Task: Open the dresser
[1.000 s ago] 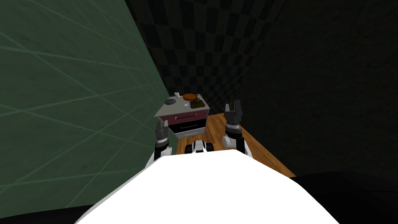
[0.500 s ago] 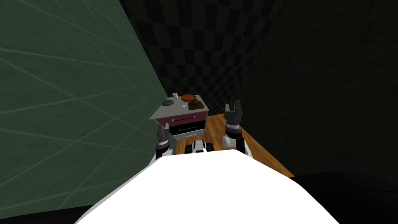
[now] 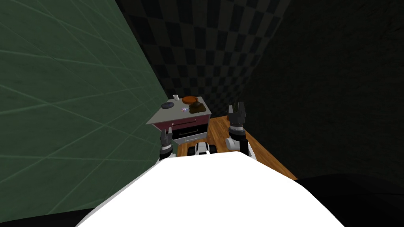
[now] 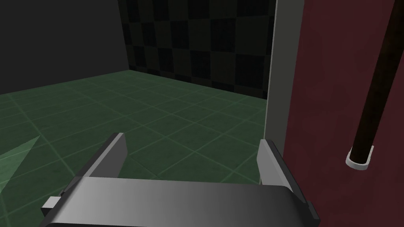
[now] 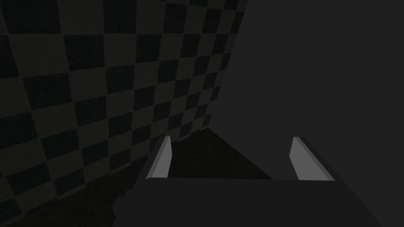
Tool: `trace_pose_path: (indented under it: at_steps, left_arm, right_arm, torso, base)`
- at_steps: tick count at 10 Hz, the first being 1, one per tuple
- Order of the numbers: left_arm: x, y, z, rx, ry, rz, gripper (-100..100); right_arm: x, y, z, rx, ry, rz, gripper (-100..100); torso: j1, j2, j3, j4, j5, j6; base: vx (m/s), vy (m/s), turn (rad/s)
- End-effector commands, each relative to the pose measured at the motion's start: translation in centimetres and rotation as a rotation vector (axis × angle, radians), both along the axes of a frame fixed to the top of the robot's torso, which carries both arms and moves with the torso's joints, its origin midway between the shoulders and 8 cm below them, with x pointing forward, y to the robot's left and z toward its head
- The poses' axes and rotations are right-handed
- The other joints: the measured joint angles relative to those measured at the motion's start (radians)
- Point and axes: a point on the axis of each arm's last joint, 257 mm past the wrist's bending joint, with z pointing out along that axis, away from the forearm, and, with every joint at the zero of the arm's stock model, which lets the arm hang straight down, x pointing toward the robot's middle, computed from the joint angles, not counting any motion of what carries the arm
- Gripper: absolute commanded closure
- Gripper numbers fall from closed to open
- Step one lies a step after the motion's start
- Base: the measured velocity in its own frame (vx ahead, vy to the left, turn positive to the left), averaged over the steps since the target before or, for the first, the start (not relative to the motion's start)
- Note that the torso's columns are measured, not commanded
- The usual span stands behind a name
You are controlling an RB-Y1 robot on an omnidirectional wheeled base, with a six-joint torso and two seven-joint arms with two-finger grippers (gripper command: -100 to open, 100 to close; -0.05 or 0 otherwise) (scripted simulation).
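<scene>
The dresser (image 3: 173,114) stands in the corner ahead, with a grey top, a maroon top drawer (image 3: 185,123) and a darker drawer under it. My left gripper (image 3: 166,136) is at the dresser's front left corner, open and empty. In the left wrist view the left gripper (image 4: 193,155) sits beside the grey top edge (image 4: 276,79). One of its fingers (image 4: 270,161) is close to the maroon drawer front (image 4: 327,98). The dark bar handle (image 4: 378,86), with its white end mount (image 4: 360,161), lies off to that side, outside the jaws. My right gripper (image 3: 236,109) is raised to the right of the dresser, open (image 5: 230,157).
On the dresser top are a dark disc (image 3: 167,105), an orange-brown bowl (image 3: 189,99), a brown lump (image 3: 197,107) and a small white cup (image 3: 176,97). A green tiled wall (image 3: 71,98) runs close along the left. Wooden floor (image 3: 240,146) lies to the right.
I have moved closer to the dresser, which now shows larger and further left. My left gripper now reaches the dresser's front left corner. The right arm has kept its pose.
</scene>
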Motion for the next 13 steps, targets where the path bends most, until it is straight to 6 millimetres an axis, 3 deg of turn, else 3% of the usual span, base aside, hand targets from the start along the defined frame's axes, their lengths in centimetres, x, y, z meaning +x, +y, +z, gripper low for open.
trace_pose_path:
  at_steps: [1, 13]
  left_arm:
    - [-0.5, 0.1, -1.5, -0.016, 0.010, 0.003, -100]
    - [-3.3, 0.2, -8.3, -0.089, 0.082, 0.022, -100]
  right_arm:
    - [0.0, 0.0, 0.0, 0.000, 0.000, 0.000, 0]
    - [0.0, 0.0, 0.0, 0.000, 0.000, 0.000, 0]
  torso:
    - [0.000, 0.000, 0.000, 0.000, 0.000, 0.000]
    - [0.000, 0.000, 0.000, 0.000, 0.000, 0.000]
  base:
    - [0.068, -0.038, -0.005]
    - [0.070, -0.038, -0.003]
